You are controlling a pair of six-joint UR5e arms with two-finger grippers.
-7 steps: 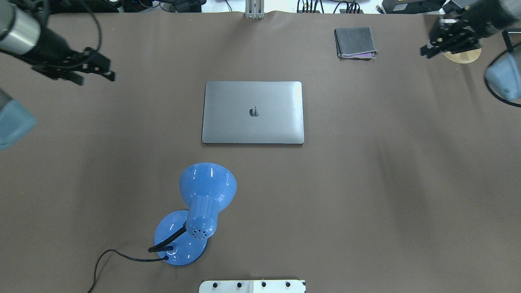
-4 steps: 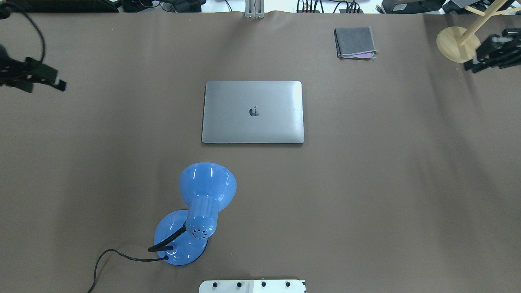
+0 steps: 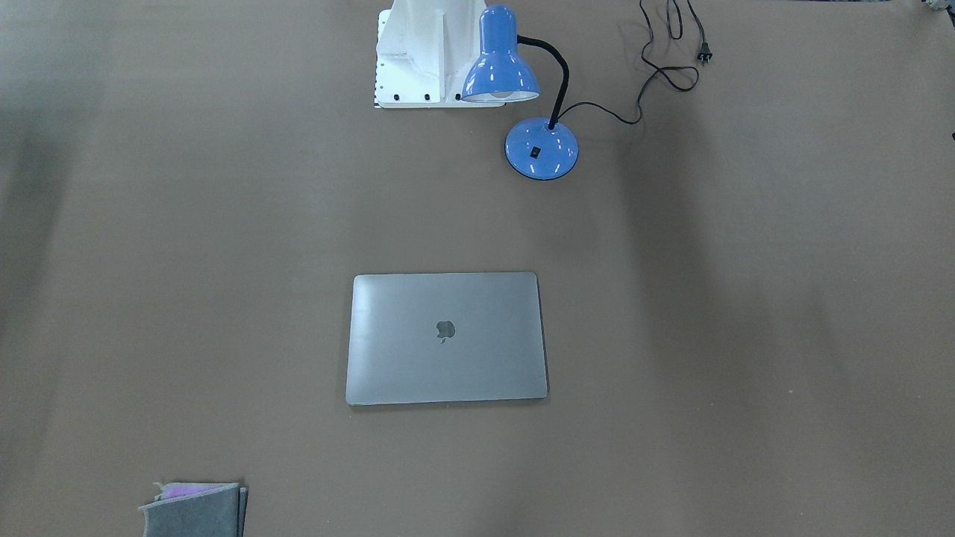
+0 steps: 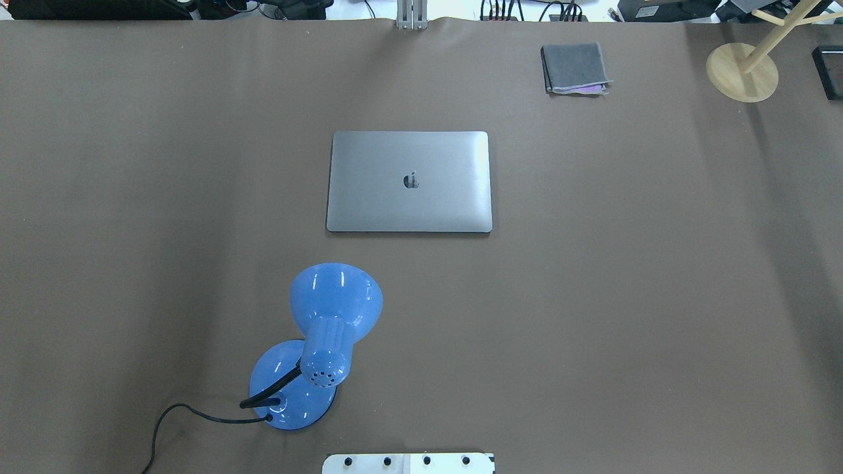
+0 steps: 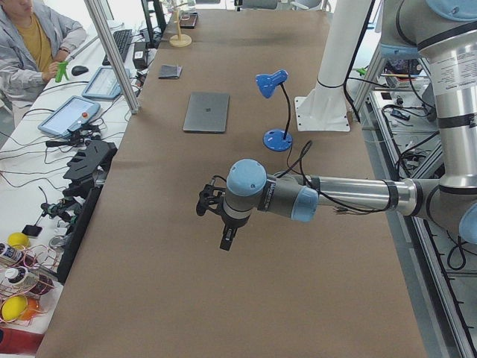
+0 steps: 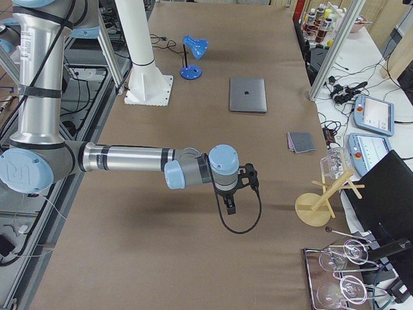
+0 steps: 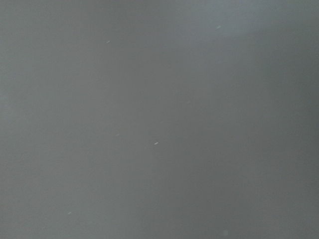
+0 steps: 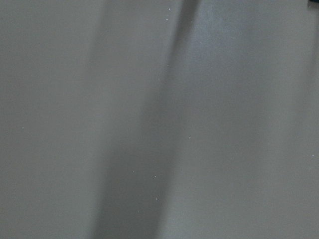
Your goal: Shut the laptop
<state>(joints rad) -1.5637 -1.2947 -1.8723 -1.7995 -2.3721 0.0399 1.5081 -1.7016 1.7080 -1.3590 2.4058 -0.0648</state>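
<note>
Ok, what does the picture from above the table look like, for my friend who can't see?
A closed grey laptop lies flat in the middle of a brown table, its logo facing up. A blue desk lamp stands nearer the camera, and a small grey pouch and a round wooden stand sit at the far right.

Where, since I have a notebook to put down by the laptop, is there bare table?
The table is bare on both sides of the laptop; the overhead view's right side is bare up to the grey pouch and wooden stand at the far edge. Tightest: the strip between laptop and blue lamp.
</note>
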